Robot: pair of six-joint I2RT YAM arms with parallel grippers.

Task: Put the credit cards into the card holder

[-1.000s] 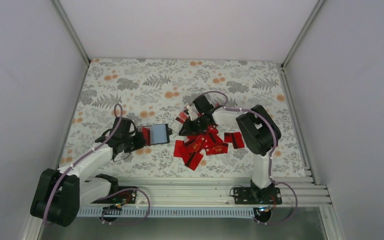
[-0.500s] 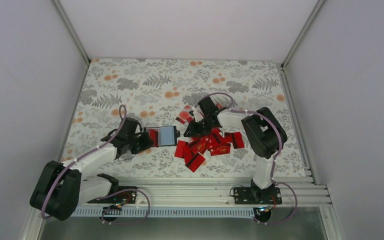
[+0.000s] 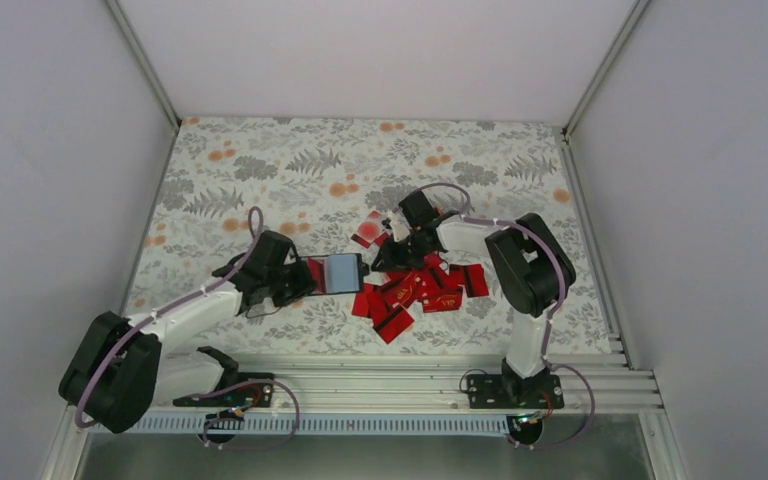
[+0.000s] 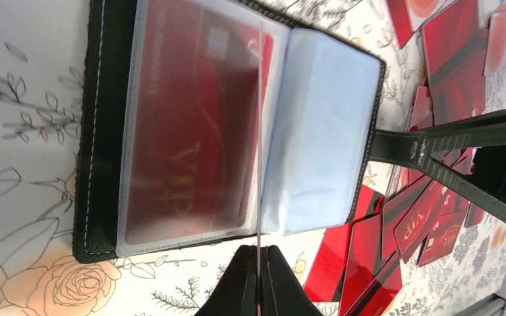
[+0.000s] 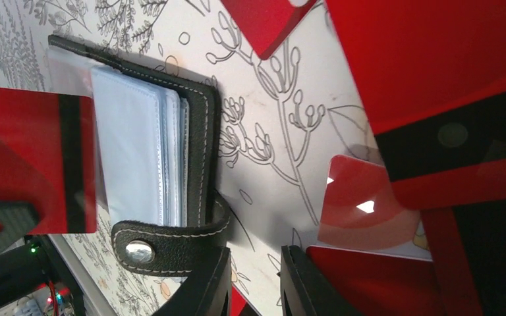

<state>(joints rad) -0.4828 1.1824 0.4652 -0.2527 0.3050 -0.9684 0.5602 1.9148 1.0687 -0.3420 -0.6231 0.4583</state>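
Desk (image 3: 260,160): we see a floral cloth under everything.
Credit cards (image 3: 415,290): a red heap just beside the card holder, on its right.
Card holder (image 3: 338,272): lies open between both pincers, one red card sleeved inside.
Left pincer (image 4: 260,253): together, clamped on a red credit card over the card holder.
Right pincer (image 5: 255,263): slightly apart, beside the snap tab (image 5: 138,250).

All credit cards (image 3: 415,290) are red; card holder (image 3: 340,272) black, tablecloth (image 3: 260,170) floral.
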